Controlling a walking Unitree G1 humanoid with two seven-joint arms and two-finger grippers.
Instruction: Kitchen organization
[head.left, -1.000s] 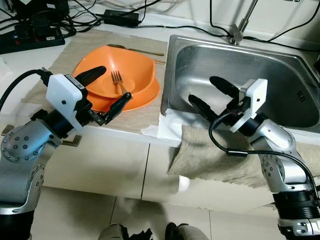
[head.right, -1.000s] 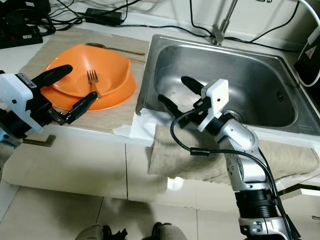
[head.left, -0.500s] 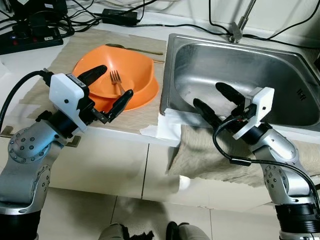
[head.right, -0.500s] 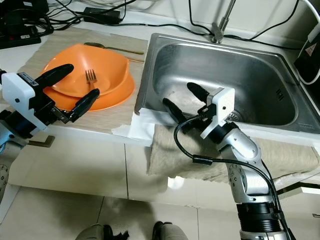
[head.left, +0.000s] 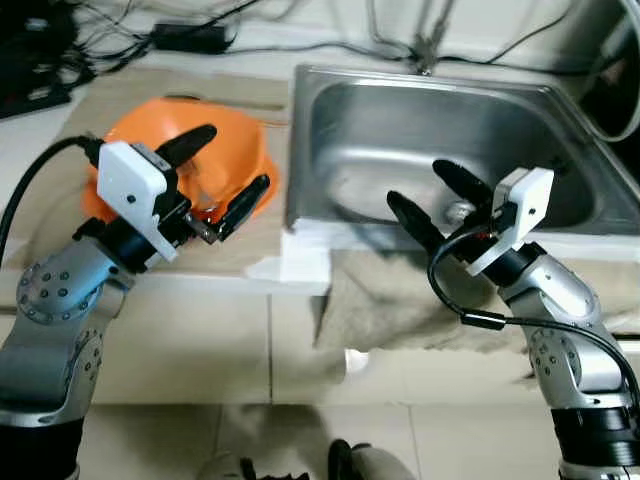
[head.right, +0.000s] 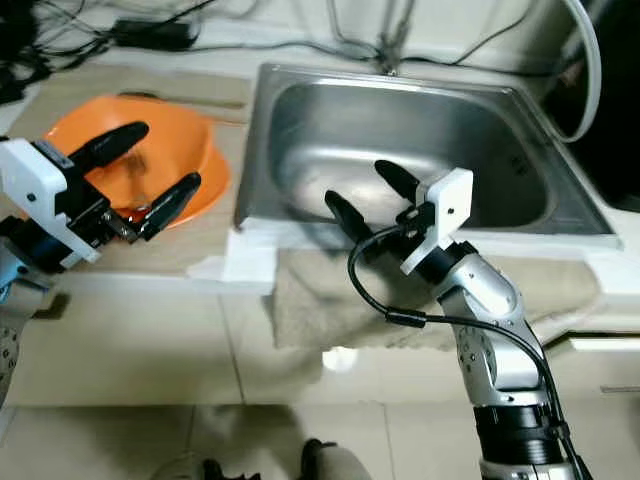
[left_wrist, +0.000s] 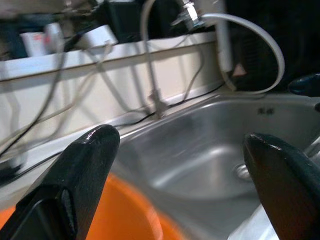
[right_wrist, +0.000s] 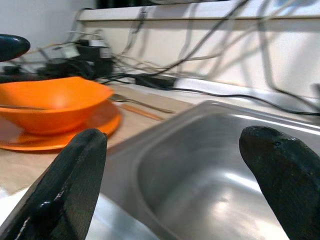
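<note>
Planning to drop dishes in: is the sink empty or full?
Empty: the sink shows bare steel down to its drain, no dishes or water.

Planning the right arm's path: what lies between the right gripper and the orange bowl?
In the left eye view, between right gripper and orange bowl: the steel sink and its left rim.

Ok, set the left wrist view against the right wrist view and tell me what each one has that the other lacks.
Left wrist view: the white hose and the sink's drain. Right wrist view: the orange plate under the bowl, and a slim utensil on the counter beside it. Shared: the steel sink, the orange bowl, wall cables, and open black jaws framing each picture.
</note>
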